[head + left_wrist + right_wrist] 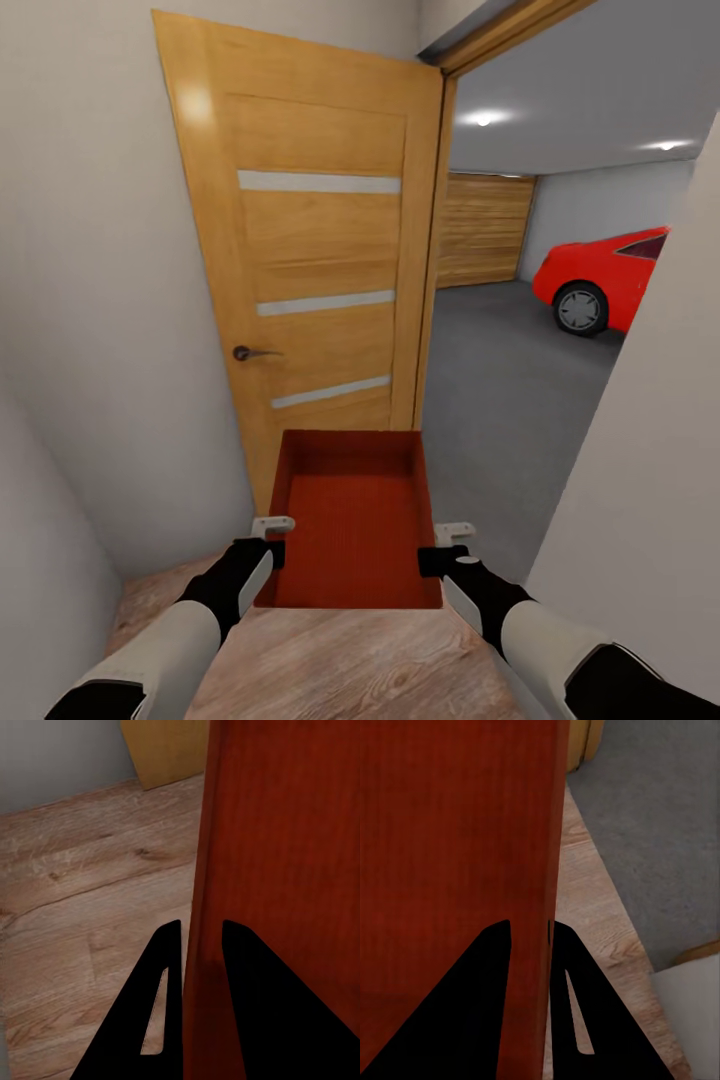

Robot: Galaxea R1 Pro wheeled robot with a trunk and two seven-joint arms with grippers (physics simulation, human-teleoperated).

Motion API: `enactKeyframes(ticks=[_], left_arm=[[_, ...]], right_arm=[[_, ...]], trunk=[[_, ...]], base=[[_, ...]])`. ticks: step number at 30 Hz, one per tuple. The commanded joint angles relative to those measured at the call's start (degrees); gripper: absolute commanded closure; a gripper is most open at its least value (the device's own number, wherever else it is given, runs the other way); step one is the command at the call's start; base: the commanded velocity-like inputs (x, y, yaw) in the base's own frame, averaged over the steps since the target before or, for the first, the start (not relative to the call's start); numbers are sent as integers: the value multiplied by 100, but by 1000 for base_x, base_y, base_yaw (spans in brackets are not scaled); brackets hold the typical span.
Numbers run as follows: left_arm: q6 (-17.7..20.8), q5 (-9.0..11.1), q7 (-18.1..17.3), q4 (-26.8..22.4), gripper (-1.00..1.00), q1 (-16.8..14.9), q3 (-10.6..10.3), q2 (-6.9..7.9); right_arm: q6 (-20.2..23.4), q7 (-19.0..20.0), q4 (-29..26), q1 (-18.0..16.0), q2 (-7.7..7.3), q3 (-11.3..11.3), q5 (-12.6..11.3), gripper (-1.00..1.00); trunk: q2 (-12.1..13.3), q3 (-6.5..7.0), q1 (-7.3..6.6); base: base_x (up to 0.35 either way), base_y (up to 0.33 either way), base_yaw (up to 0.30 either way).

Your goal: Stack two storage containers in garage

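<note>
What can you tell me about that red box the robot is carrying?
The storage container is an orange-red, shallow, rectangular box with thin walls and no lid, and looks empty inside. It is held level above the wood-plank floor, long side pointing ahead toward the open garage doorway. The left gripper pinches its left wall and the right gripper its right wall.

Open wooden door (320,260) blocks left of doorway; passage right of it opens onto grey garage floor (510,380); red car (605,280) beyond.

Both forearms are white with black wrist sections. Left claw (272,538) and right claw (447,546): black tapered fingers (142,1020), only the outer one slotted.
</note>
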Motion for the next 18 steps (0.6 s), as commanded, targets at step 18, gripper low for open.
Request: enactKeyframes(ticks=[18], left_arm=[[-1, 96, 59, -297, 100, -6, -27, 61]], right_arm=[[39, -22, 163, -3, -164, 60, -177, 100]], trunk=[[-14, -14, 6]], base=[[26, 20, 0]])
